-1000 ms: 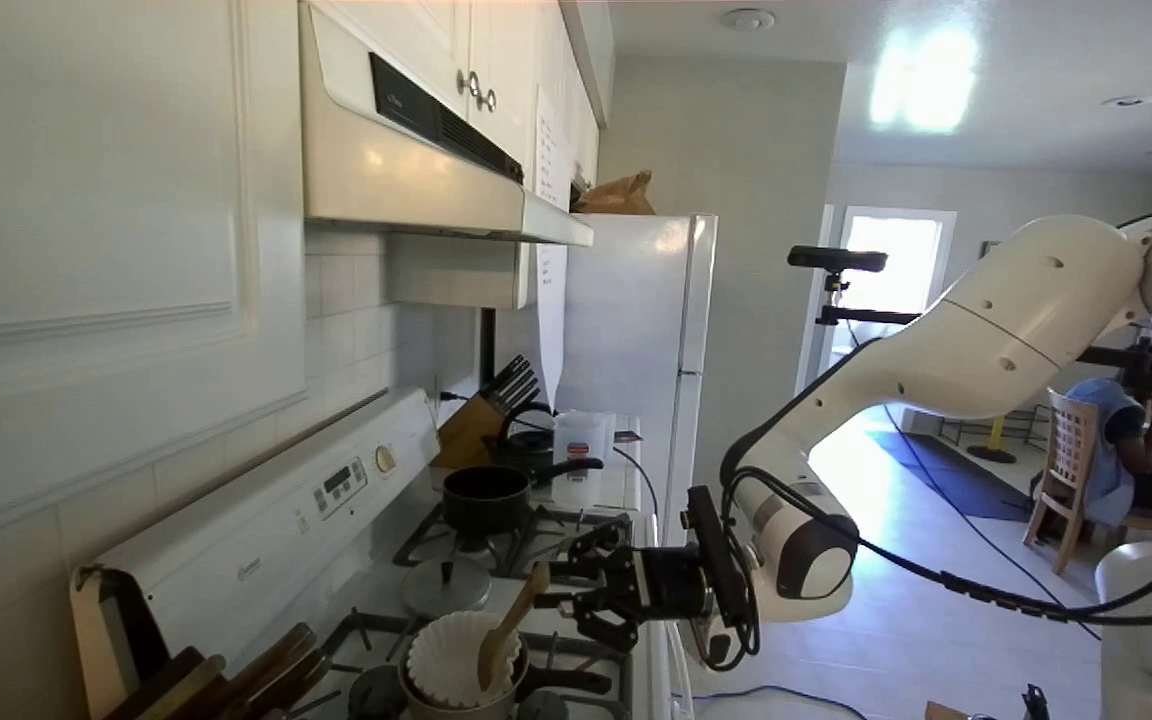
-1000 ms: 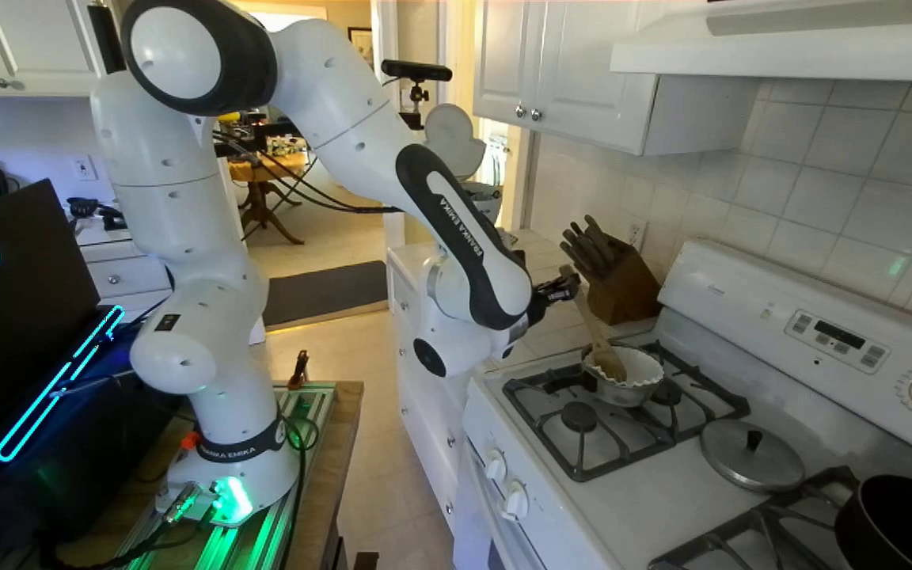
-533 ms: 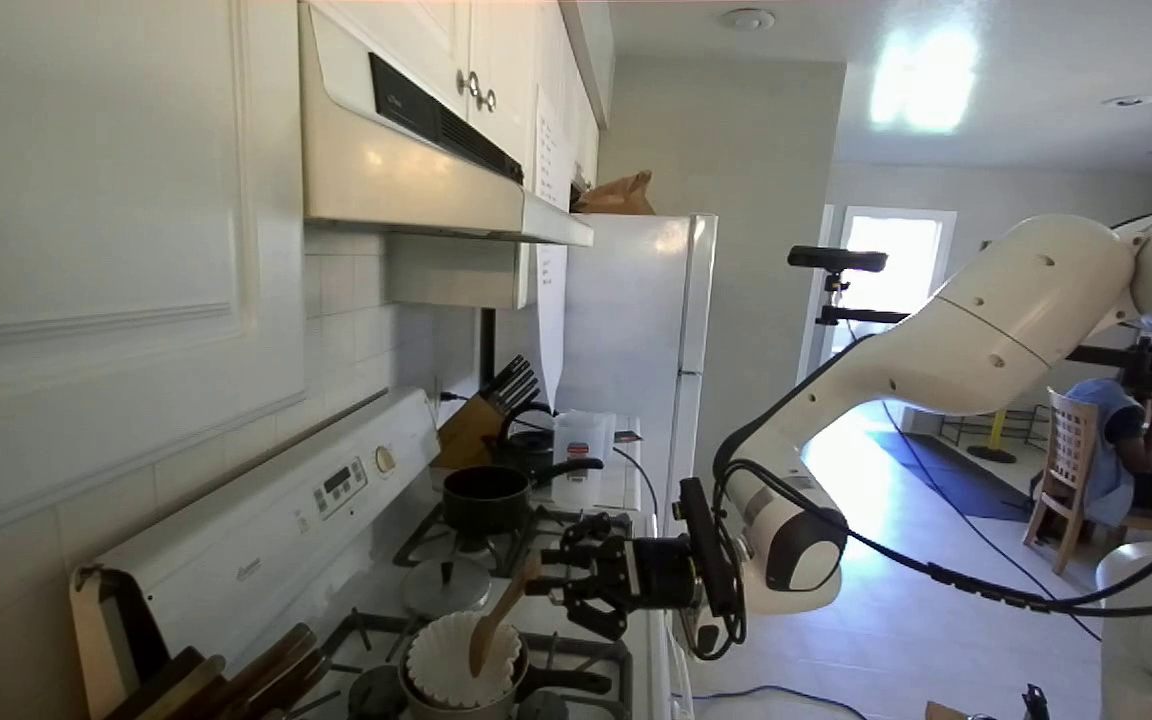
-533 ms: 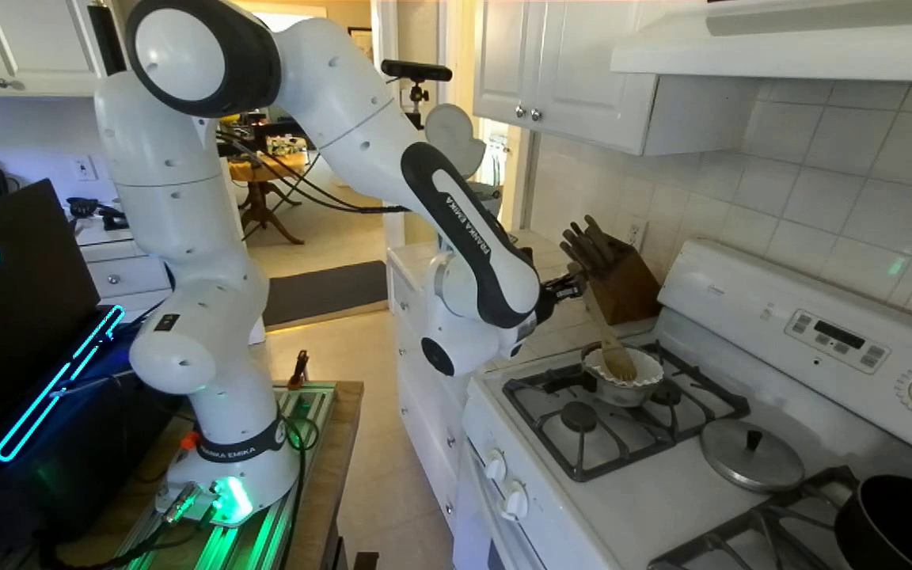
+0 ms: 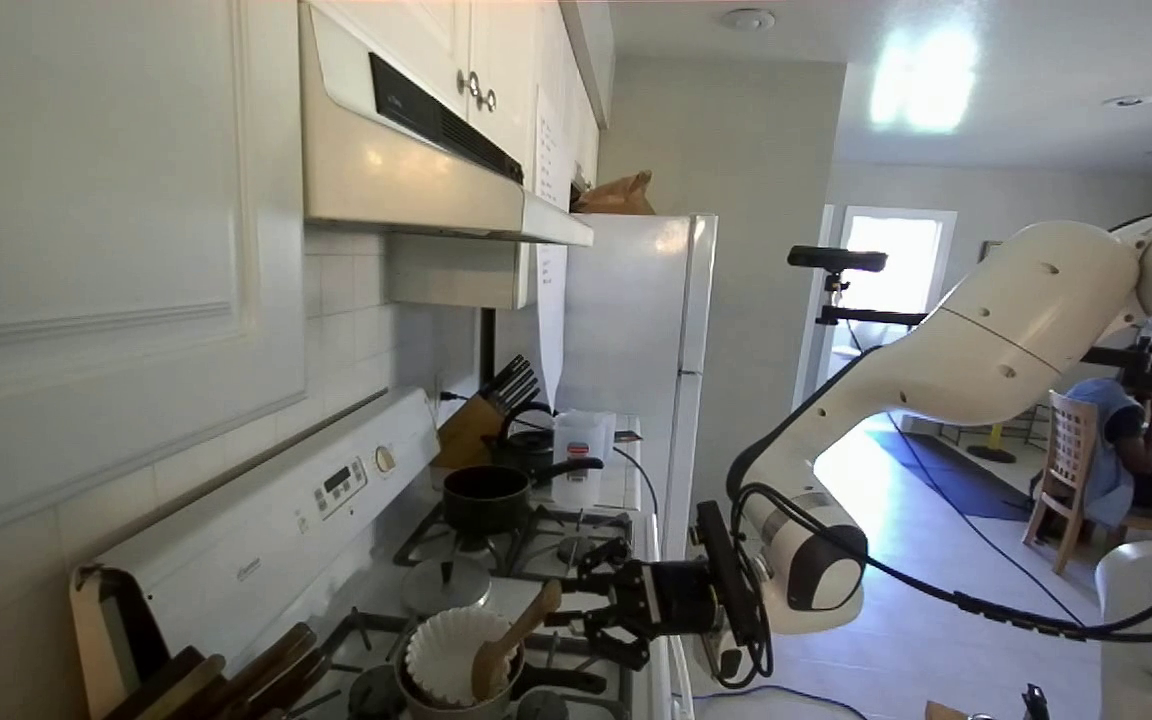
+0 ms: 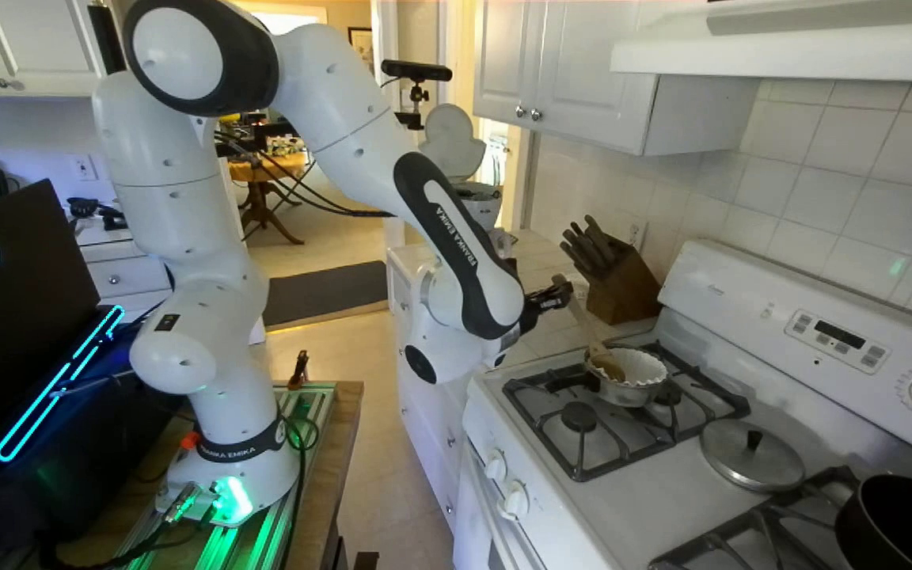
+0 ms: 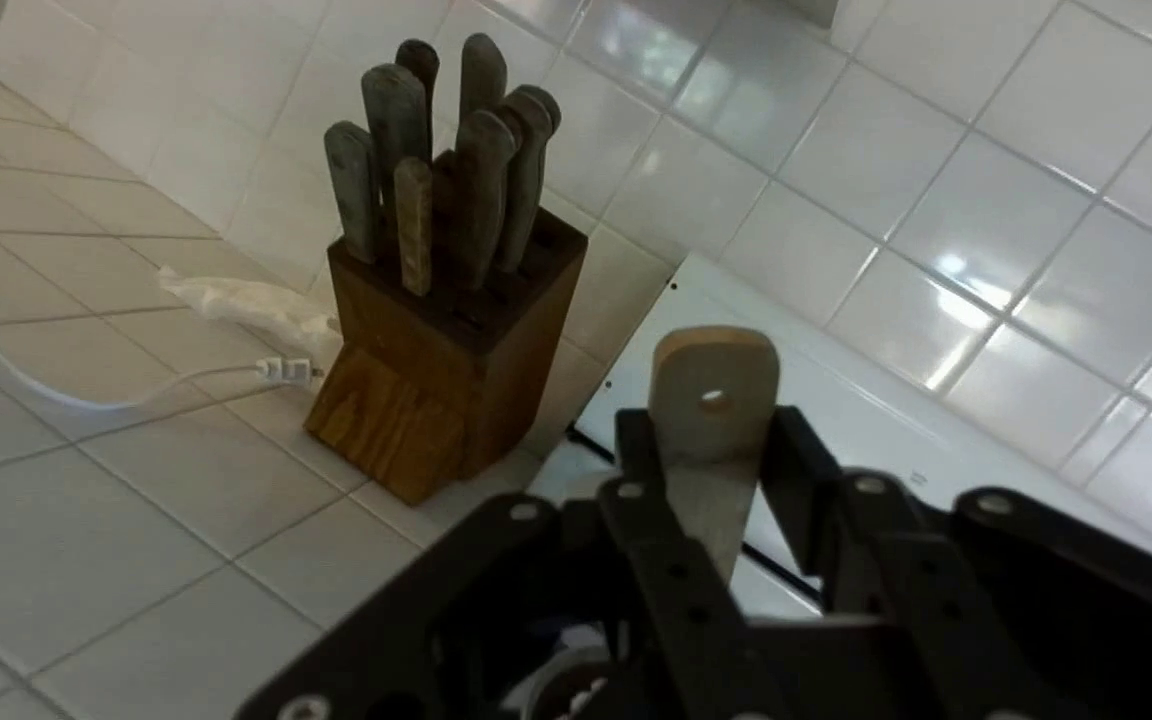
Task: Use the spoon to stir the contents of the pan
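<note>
- In an exterior view the white arm [image 5: 1006,330] extends from the right side and slopes downward; the black gripper [image 5: 558,602] points to the left, nearly level, higher than the pan [image 5: 464,713].
- The gripper is closed upon the upper end of the wooden spoon [image 5: 514,637]. The spoon is tilted, and its bowl is inside the pan, within a white wavy lining [image 5: 441,655].
- Only this view shows the fridge [image 5: 626,330] and a seated person [image 5: 1116,430].
- In an exterior view nearly the whole arm is visible: it stands up from its base [image 6: 242,479], is bent at the top and slopes down toward the pan.
- The pan stands on a grate [image 6: 579,475] of the stove [image 6: 634,495], near the knife block [image 6: 622,285]. Only here a laptop [image 6: 13,317] is seen, near the base.
- In the wrist view the fingers [image 7: 639,455] stand one on each side of the spoon's handle, and a small hole near its end is clear only here. The gripper covers the lower part of the spoon.
- A white plug [image 7: 286,370], seen in this view alone, lies just beside the knife block.
</note>
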Controlling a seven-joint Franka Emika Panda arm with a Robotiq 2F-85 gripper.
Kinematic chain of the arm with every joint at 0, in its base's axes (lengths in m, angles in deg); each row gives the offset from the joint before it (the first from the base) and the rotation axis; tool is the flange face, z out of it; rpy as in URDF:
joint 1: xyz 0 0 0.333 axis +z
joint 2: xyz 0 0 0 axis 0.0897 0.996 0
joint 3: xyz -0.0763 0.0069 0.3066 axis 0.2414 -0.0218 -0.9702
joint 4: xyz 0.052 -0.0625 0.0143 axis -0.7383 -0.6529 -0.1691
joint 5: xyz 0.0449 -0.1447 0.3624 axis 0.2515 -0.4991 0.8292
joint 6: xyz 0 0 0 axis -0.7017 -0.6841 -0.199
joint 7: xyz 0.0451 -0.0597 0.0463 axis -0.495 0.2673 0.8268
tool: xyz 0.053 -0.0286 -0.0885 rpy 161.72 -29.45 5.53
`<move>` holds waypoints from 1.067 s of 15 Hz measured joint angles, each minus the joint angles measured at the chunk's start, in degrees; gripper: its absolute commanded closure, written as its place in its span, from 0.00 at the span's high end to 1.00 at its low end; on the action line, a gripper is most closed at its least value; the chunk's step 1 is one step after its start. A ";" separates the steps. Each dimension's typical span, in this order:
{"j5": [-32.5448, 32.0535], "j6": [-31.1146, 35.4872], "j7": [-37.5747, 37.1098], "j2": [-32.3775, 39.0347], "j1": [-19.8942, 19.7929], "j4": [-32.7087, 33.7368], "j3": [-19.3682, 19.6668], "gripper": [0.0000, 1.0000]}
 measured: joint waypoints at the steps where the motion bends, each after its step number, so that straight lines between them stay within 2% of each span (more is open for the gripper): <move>1: -0.01 -0.09 0.61 -0.69 -0.65 -1.63 0.65 0.08; 4: -0.02 -0.23 2.11 -2.49 -2.75 -5.61 2.60 0.08; 7: -0.04 -0.24 2.42 -2.44 -3.88 -5.26 3.41 0.08; 16: -0.04 -0.43 3.14 -2.42 -2.16 -5.17 0.89 0.08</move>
